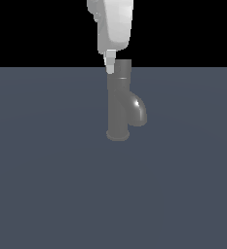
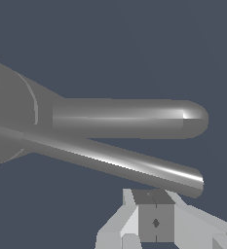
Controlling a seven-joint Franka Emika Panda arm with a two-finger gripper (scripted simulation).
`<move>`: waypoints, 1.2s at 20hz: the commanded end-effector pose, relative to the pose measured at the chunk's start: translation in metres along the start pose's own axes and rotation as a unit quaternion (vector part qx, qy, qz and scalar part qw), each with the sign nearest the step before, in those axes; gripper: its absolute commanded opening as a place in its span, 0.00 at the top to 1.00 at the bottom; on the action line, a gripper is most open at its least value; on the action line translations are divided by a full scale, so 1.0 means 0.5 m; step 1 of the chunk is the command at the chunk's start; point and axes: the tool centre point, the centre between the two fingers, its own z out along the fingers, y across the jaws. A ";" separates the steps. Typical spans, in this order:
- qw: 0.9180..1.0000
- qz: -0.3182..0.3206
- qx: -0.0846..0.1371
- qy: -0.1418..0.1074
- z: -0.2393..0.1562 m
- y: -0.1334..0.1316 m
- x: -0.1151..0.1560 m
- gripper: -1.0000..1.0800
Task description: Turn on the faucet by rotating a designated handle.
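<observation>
Here, your pale grey gripper (image 2: pixel 155 214) sits just beside the tip of the thin, light-grey metal lever handle (image 2: pixel 110 160), which juts from the top cap of the dull grey cylindrical faucet (image 1: pixel 120 99). You cannot tell how wide the jaws stand, and nothing shows gripped; only one pale fingertip (image 1: pixel 110 62) is visible, by the cap on the exterior view's left. Judged: placing it at the rod's far end gives leverage for a sideways push. The faucet stands upright on a flat slate-blue floor (image 1: pixel 47 194); black void behind.
</observation>
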 end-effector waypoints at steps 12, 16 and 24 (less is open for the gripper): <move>1.000 0.006 -0.001 0.000 0.000 -0.001 0.149 1.00; 1.000 0.007 -0.001 0.000 0.000 -0.001 0.192 1.00; 1.000 -0.008 -0.001 -0.001 0.000 -0.024 0.196 1.00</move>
